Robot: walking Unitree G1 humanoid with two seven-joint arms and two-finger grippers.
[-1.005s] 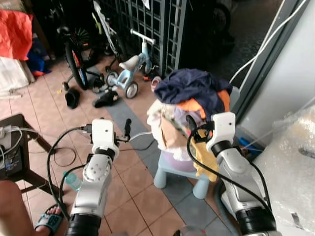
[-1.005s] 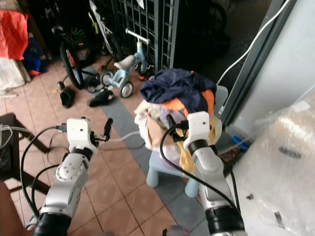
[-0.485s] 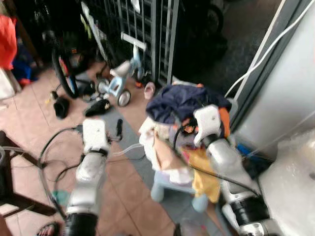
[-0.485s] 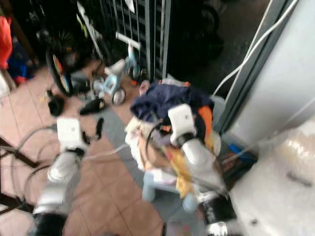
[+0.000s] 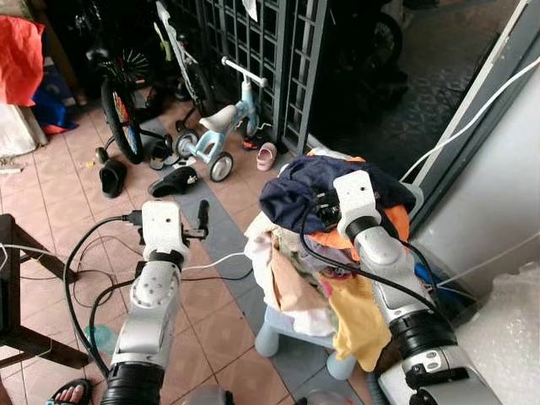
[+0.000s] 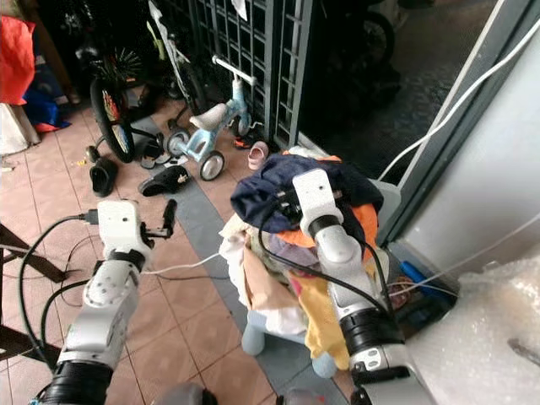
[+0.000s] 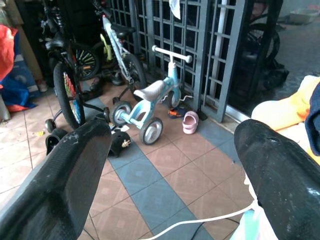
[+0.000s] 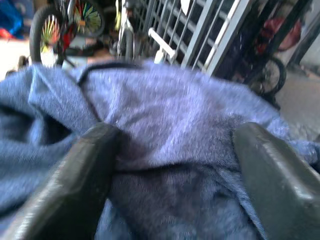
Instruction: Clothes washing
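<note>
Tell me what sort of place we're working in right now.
Probably a home's covered porch or entry: tiled floor, a metal gate, a child's balance bike, and scattered sandals. The laundry pile sits on a small stool.

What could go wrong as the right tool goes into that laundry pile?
1. The right tool, open, presses on the navy garment topping a tall pile on a small stool; a pull might drag other clothes off or tip it.
2. The arm's cable drapes over the clothes and could snag.
</note>
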